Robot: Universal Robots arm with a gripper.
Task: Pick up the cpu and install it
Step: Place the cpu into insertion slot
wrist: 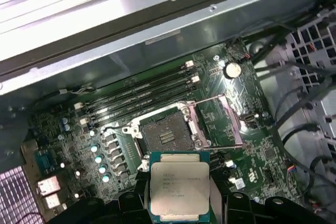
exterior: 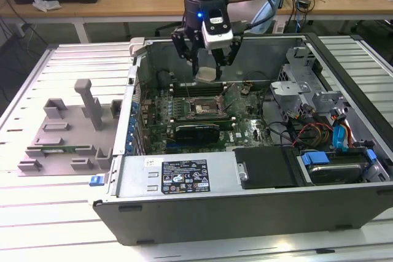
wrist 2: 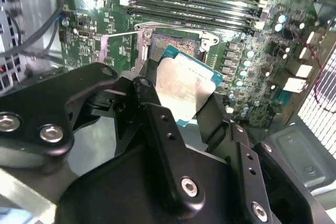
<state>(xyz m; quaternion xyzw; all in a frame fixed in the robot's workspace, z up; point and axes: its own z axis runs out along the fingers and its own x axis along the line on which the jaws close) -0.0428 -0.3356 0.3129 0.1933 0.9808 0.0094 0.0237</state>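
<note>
**First wrist view: cpu [wrist: 179,190] pinched, held over the open socket [wrist: 165,136]**

Cpu: metal top up, green edge showing, gripped by two opposite sides. The end effector [wrist: 181,206] has its black fingers pressed in on the chip from either side. The chip is in the air, clear of the board and near the socket. I cannot tell whether it hangs squarely over it.

Step in hand (my reading): pick-up done, carry to the socket under way, install not yet done.

Socket: empty, contact field bare, retention frame [wrist: 218,116] swung open beside it. Memory slots [wrist: 136,95] lie just beyond.

What seating calls for, as I judge it:
- chip edges square with the socket walls
- chip held level
- a gentle descent, since the contacts look fragile

Containers: computer case [exterior: 245,213] lies open on the desk [exterior: 49,219]. It holds:
- the motherboard [exterior: 245,130]
- a metal drive cage [exterior: 301,90] toward the exterior view's right
- red and blue cables [exterior: 334,133]

A grey fixture [exterior: 67,133] sits outside the case on the exterior view's left, close beside it.
</note>
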